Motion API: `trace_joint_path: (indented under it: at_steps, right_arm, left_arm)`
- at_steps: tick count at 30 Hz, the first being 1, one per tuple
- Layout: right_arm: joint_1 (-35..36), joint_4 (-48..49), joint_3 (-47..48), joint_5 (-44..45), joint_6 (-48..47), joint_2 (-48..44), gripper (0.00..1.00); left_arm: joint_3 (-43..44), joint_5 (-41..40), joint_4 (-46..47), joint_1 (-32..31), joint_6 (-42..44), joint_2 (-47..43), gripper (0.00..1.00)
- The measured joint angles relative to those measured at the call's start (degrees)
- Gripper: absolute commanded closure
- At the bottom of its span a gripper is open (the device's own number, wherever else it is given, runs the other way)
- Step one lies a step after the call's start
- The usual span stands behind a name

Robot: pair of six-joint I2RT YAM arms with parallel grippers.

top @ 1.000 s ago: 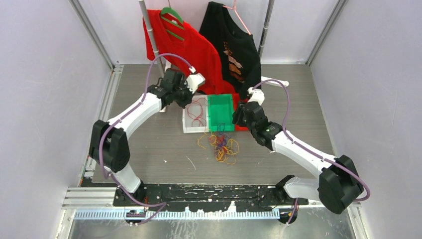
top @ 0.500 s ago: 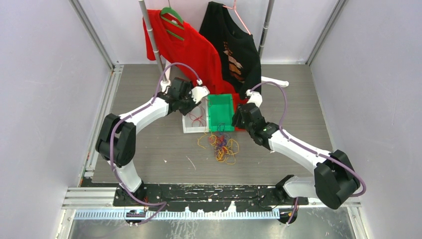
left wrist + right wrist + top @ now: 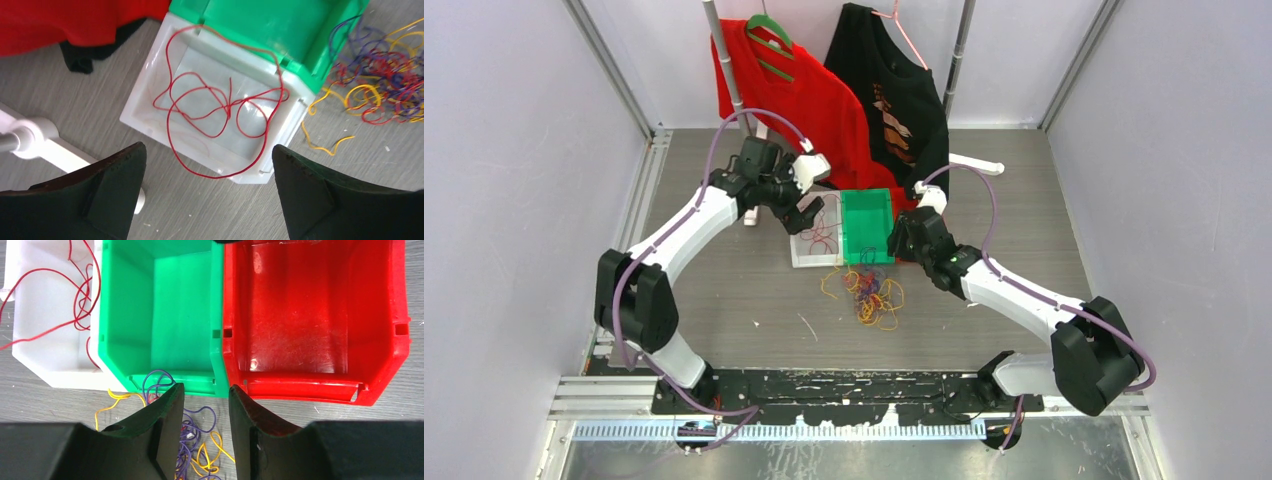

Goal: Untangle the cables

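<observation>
Sprawling cables (image 3: pixel 870 292) w/o clear axis

Three cameras, one table

The top camera looked down from high behind the arm bases, taking in the whole grey wood-grain table (image 3: pixel 724 300). Both wrist cameras faced down from close by: the left over the white plastic bin (image 3: pixel 152 67), the right over the green plastic bin (image 3: pixel 112 300) and red plastic bin (image 3: pixel 300 315). All three shared the white and green bins and the tangle of thin coloured cables (image 3: pixel 871 293).
</observation>
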Motion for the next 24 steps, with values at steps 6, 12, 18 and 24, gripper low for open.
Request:
trace_joint_path:
  at_steps: [6, 12, 18, 24]
  right_arm:
    - [0.0, 0.2, 0.1, -0.6, 0.2, 0.0, 0.57]
    - [0.0, 0.0, 0.1, -0.6, 0.3, 0.0, 0.6]
    - [0.0, -0.1, 0.1, -0.6, 0.4, 0.0, 0.63]
    - [0.0, 0.0, 0.1, -0.6, 0.9, 0.0, 0.68]
  left_arm:
    - [1.5, 4.0, -0.7, -0.9, 0.1, -0.5, 0.12]
    - [1.5, 5.7, -3.4, -4.0, 2.3, 0.9, 0.2]
    - [1.6, 5.6, -5.6, -6.1, 6.6, 3.2, 0.34]
    - [1.5, 1.9, -3.6, -6.2, 7.6, 5.6, 0.92]
